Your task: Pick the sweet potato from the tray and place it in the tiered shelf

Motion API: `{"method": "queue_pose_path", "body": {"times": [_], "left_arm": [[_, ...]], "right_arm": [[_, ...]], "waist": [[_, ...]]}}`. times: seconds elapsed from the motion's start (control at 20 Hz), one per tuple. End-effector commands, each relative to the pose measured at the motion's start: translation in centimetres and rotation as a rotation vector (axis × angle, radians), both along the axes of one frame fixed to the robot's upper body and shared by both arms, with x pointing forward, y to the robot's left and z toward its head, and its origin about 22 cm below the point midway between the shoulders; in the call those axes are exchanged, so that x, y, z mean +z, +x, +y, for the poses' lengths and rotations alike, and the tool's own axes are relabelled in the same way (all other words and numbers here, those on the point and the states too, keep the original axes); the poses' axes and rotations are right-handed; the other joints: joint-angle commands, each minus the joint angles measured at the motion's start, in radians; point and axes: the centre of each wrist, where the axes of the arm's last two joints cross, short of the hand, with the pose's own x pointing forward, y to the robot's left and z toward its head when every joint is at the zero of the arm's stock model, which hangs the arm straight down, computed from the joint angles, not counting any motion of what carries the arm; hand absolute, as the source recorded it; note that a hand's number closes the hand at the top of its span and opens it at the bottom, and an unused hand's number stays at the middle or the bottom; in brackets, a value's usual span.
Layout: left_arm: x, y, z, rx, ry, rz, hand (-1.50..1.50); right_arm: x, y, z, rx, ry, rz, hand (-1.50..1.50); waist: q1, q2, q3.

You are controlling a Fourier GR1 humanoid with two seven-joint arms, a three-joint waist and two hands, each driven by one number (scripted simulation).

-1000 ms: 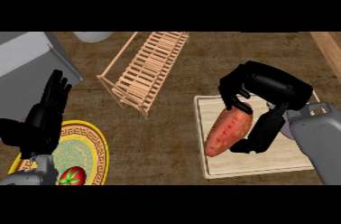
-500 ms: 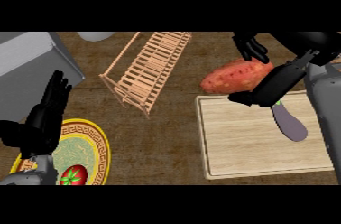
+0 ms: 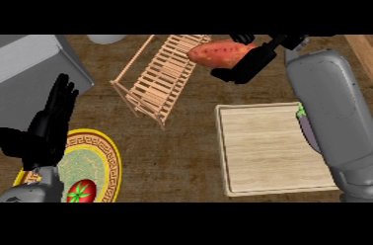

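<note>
The dark brown wood-grain counter top (image 3: 182, 155) carries a pale wooden rectangular tray (image 3: 270, 150), which lies below the right hand (image 3: 247, 63) and partly under its grey forearm, with a purple eggplant (image 3: 306, 130) lying on the tray's right edge, mostly hidden by that forearm. A light wooden slatted tiered shelf (image 3: 160, 76) stands on the counter just left of the right hand, and a round yellow-rimmed patterned plate (image 3: 98, 165) holding a red tomato (image 3: 80, 190) sits just beside the left hand (image 3: 47, 125). A grey box-shaped block (image 3: 33, 61) stands above the left hand, at the counter's far left.
</note>
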Motion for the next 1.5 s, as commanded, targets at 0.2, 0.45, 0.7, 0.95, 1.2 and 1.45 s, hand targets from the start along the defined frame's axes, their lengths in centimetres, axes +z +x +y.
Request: {"method": "queue_pose_path", "body": {"times": [0.2, 0.45, 0.7, 0.95, 1.2, 1.45], "left_arm": [[0.3, 0.6, 0.4, -0.025, 0.004, -0.005, 0.0], [-0.6, 0.4, 0.1, -0.006, 0.001, -0.011, 0.0], [0.2, 1.1, -1.3, -0.034, 0.001, 0.001, 0.0], [0.5, 0.5, 0.1, -0.027, -0.008, -0.01, 0.0], [0.8, 0.3, -0.5, -0.04, -0.003, -0.024, 0.0], [0.5, 1.1, -1.2, -0.036, 0.006, -0.011, 0.0]], "right_arm": [[-3.9, 3.8, 4.6, -0.029, 0.052, 0.007, 1.5], [-4.6, 4.3, 7.2, -0.034, 0.098, -0.002, 1.5], [-5.9, 5.2, 8.0, -0.015, 0.093, -0.028, 1.5], [-7.0, 5.5, 8.8, -0.095, 0.168, 0.077, 1.5], [-7.3, 5.6, 9.5, -0.042, 0.11, 0.123, -1.5], [-7.8, 6.1, 8.1, 0.012, 0.166, 0.161, -1.5]], "waist": [[0.02, 0.009, 0.0], [0.013, 0.005, 0.0], [0.019, 0.01, 0.0], [0.035, 0.013, 0.0], [0.037, 0.013, 0.0], [0.033, 0.015, 0.0]]}}
